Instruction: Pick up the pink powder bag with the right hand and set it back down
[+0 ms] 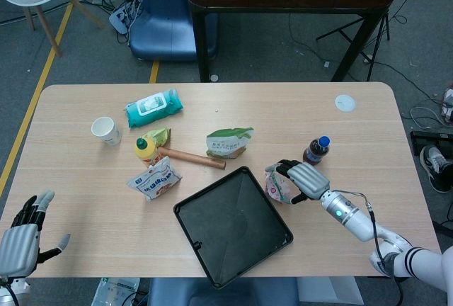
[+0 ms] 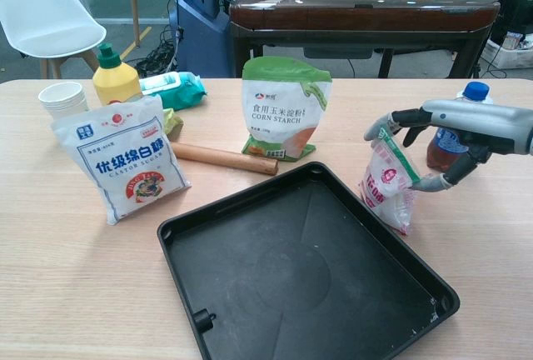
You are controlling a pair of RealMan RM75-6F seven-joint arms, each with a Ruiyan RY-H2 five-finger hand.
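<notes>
The small pink-and-white plastic powder bag [image 2: 388, 183] stands upright at nine o'clock from the right hand [image 2: 436, 142], whose fingers [image 2: 391, 120] are spread, barely touching it.

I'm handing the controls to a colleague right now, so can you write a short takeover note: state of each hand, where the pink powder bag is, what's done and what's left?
Right hand: fingers spread around the small pink-printed powder bag, a fingertip at its top edge and the thumb close by its side; no firm grip visible.
Left hand: open, holding nothing, at the near left table edge.
Bag: standing on the light wooden table, beside the right edge of the black square plastic tray, in front of the blue-capped dark bottle.
Done: bag is on the table.
Left: clear the right hand from the bag.
</notes>
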